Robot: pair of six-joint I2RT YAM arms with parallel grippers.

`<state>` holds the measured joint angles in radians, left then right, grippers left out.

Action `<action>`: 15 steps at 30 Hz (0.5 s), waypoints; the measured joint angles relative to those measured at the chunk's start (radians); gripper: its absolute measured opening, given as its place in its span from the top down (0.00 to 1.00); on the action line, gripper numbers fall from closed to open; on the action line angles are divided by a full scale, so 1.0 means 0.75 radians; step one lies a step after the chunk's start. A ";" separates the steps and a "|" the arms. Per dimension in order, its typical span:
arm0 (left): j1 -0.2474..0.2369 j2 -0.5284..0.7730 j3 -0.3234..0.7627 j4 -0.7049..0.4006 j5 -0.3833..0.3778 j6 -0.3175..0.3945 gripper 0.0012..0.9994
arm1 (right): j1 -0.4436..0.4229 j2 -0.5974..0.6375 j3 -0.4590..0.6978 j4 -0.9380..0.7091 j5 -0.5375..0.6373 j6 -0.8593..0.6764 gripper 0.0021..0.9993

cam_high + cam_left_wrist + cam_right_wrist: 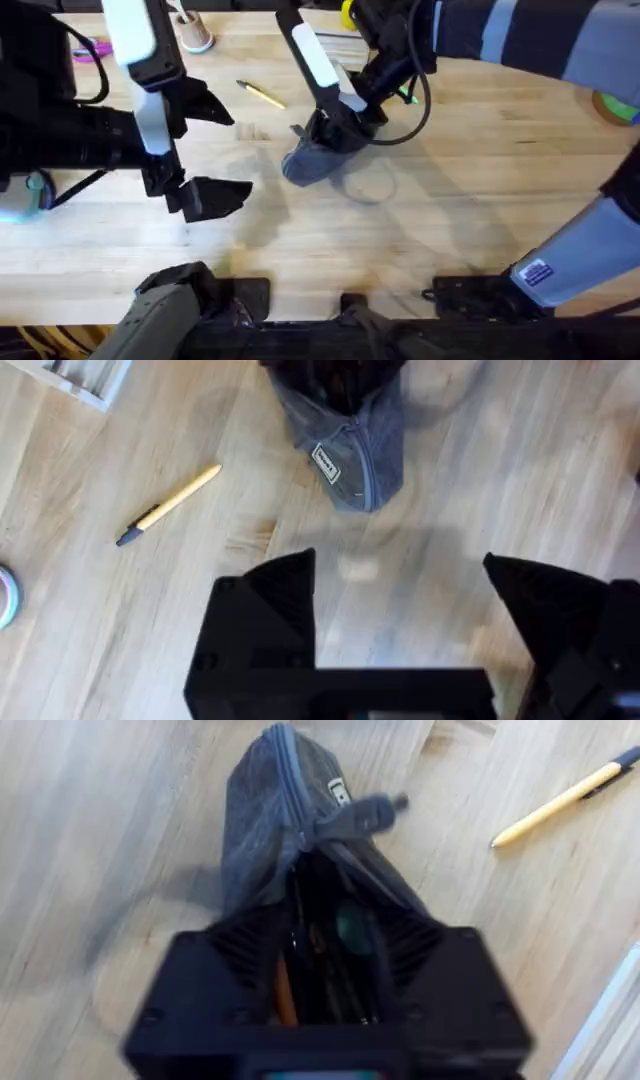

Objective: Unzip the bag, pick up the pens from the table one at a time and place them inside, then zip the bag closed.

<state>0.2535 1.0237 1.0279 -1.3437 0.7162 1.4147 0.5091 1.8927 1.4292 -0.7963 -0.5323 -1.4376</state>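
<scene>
Denim pencil pouch is seen at centre of the overhead frame on the wooden table, partly unzipped. Right hand is pushed down into its open end; its fingers are partly open. Left hand is held wide and empty, left of centre. Yellow pen lies upper centre-left, apart from the pouch.

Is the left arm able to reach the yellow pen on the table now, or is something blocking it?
Probably yes. The left gripper is open and holds nothing, and the yellow pen lies alone on bare table just beyond it. The bag and the right gripper sit off to the side, not between them.
</scene>
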 joint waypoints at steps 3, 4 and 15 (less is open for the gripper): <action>0.000 0.000 0.000 0.001 0.000 0.000 0.01 | -0.003 0.000 0.001 0.004 0.003 -0.005 0.15; 0.000 0.000 0.000 0.000 0.000 0.000 0.01 | -0.005 0.000 0.001 0.005 0.005 -0.009 0.05; 0.000 0.000 0.000 0.000 -0.004 0.000 0.01 | -0.006 0.000 0.003 0.005 0.016 -0.010 0.00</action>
<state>0.2535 1.0237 1.0279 -1.3437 0.7136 1.4147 0.5049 1.8927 1.4311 -0.7928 -0.5201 -1.4448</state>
